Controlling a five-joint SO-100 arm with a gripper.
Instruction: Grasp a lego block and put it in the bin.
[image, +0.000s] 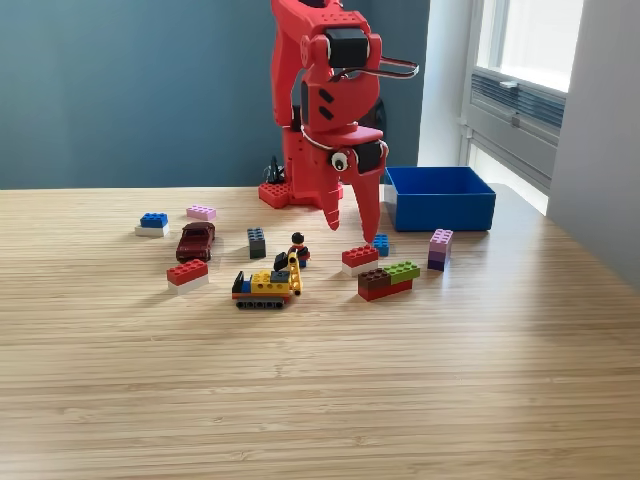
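Lego pieces lie spread on a light wooden table (320, 400), and I go through them from the exterior view's left to its right. First comes a blue block on a white one (153, 224), and behind it, a little to the right, a flat pink block (201, 212). Near them stands a dark red toy car (195, 241), and in front of the car a red block on a white one (187, 273). Next is a dark grey block (257, 242), then a small yellow tracked vehicle (266, 288) with a minifigure (297, 247) just behind it.

The red arm (325, 100) rises at the back in the middle. Its gripper (355, 215) points down with the two fingers apart, holding nothing. The tips hang just above a red block on a white base (359, 259), and a small blue block (381, 244) is just beside it on the right. In front lies a brown and green block on a red one (388, 280). Further right stands a purple stack (440, 249).

The blue bin (440, 198) rests at the back right, near the arm's base. Whether something lies inside it, I cannot tell.
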